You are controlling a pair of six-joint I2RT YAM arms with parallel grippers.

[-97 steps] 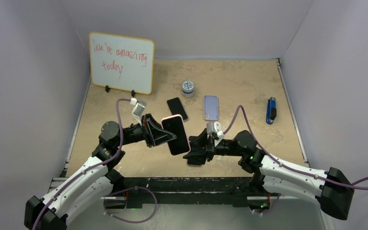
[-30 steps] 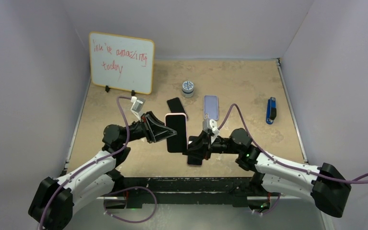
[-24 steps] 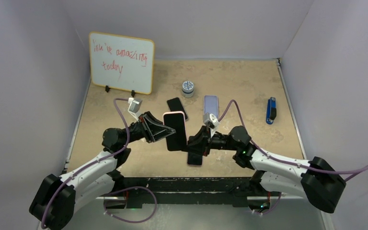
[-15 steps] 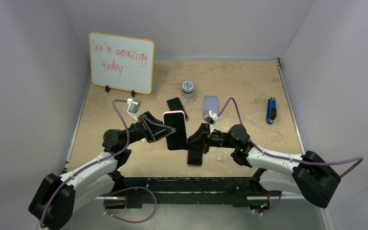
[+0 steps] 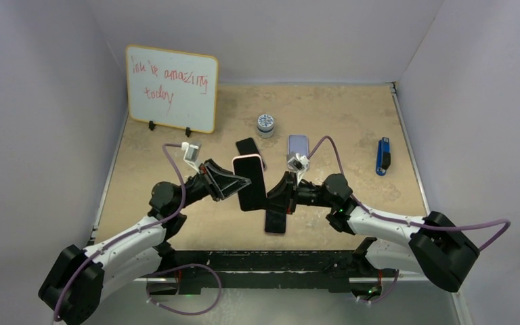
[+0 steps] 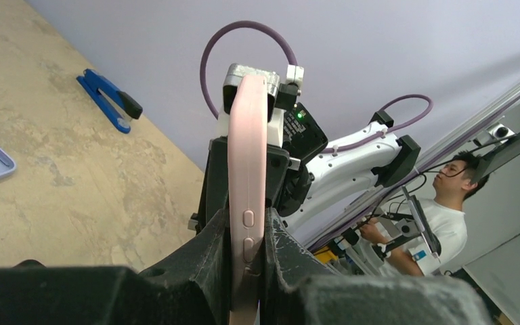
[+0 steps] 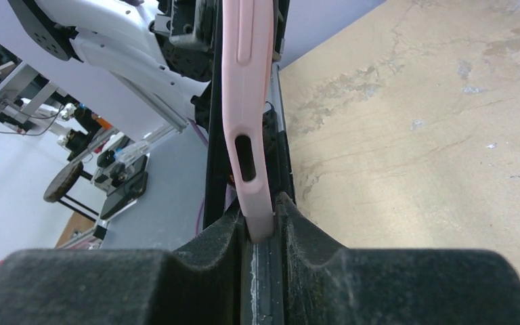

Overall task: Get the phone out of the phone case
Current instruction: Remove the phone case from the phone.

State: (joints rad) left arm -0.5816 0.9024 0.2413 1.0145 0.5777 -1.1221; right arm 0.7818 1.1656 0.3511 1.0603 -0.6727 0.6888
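Two claws meet above the middle of the desk [image 5: 338, 115] in the overhead view. The left claw [image 5: 239, 184] pinches a phone case [image 5: 245, 160] with a pale pink rim, held up off the desk. The phone [image 5: 250, 191] sits inside it, dark screen facing the camera. The right claw [image 5: 271, 198] presses at the case's opposite side. A second dark handset [image 5: 275, 221] lies just below that claw. A whiteboard [image 5: 171, 88] and a blue tool [image 5: 383, 156] sit well apart, farther back.

The left wrist view shows the case edge-on instead: a slim pink band with two side buttons, clamped between the claw's fingers [image 6: 210, 250]. The screen is hidden here.

Only the right wrist view shows an oblong slot in the pink edge, with the case's end wedged between this claw's fingers [image 7: 227, 233].
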